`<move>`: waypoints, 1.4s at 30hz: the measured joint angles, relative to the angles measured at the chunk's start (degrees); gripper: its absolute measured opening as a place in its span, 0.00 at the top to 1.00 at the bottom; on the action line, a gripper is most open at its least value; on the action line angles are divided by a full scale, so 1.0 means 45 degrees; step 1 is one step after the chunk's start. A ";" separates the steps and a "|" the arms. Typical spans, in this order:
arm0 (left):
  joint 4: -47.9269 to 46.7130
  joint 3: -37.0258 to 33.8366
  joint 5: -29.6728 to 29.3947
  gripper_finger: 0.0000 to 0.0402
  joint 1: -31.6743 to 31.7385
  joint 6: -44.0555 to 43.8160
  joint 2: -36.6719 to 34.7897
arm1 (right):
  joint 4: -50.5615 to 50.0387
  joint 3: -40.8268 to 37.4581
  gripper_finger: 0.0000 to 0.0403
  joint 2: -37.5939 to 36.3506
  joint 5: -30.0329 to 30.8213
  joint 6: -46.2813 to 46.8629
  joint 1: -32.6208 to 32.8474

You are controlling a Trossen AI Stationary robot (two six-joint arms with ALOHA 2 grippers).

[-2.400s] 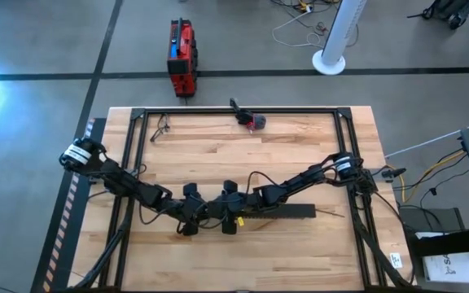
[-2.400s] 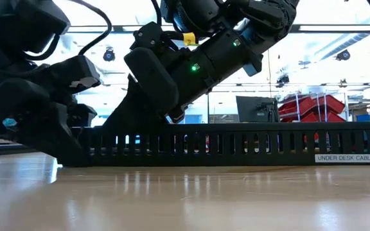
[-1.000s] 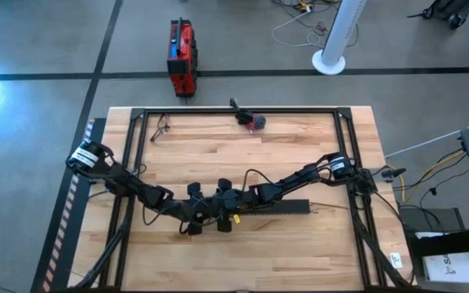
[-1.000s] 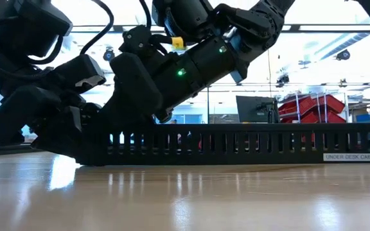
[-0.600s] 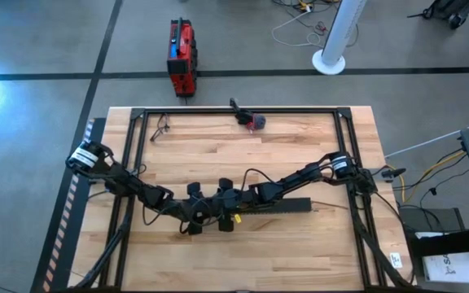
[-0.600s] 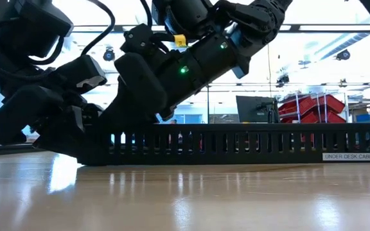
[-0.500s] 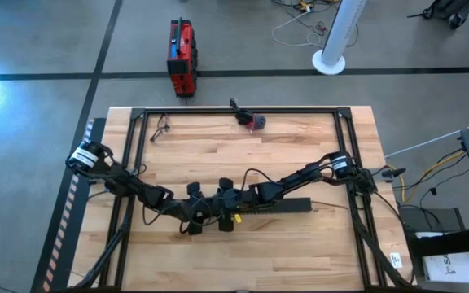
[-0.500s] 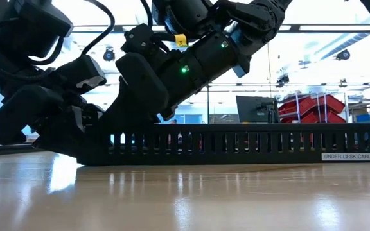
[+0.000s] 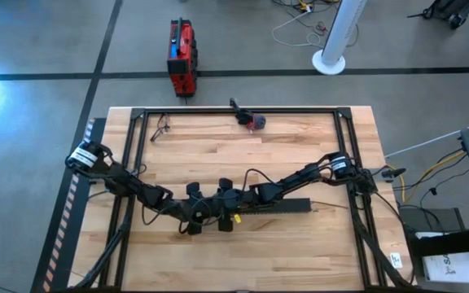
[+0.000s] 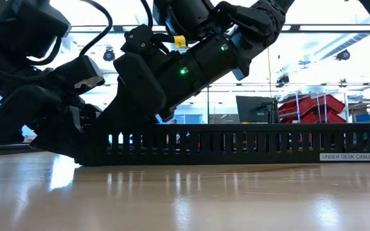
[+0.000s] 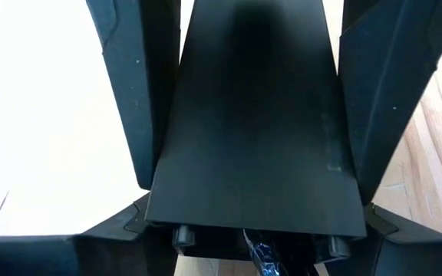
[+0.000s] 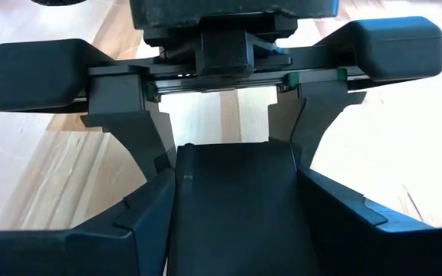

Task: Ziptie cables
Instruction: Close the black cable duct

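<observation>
Gripping 1 black slotted duct (image 9: 279, 208) near its left end on the worktop (image 9: 243, 155). Left end effector (image 9: 195, 218) and right end effector (image 9: 229, 211) both clamped across its width. Cables discernible on both arms.

The high camera looks steeply down on the whole table (image 9: 300, 155). The low one sits at tabletop level, close against the slotted black duct (image 10: 249, 144). Each wrist camera faces along its own fingers, very near that duct (image 11: 252, 130), which all four views share.
</observation>
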 joint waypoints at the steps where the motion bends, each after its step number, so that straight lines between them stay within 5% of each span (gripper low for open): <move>1: 0.0002 -0.0003 0.0000 0.45 0.0000 0.0000 0.0000 | -0.0002 0.0000 0.45 0.0000 0.0001 0.0006 0.0000; 42: 0.0806 -0.0034 -0.0325 0.44 0.0046 0.0315 0.0039 | 0.0369 -0.0008 0.45 0.0034 -0.0011 -0.0302 0.0000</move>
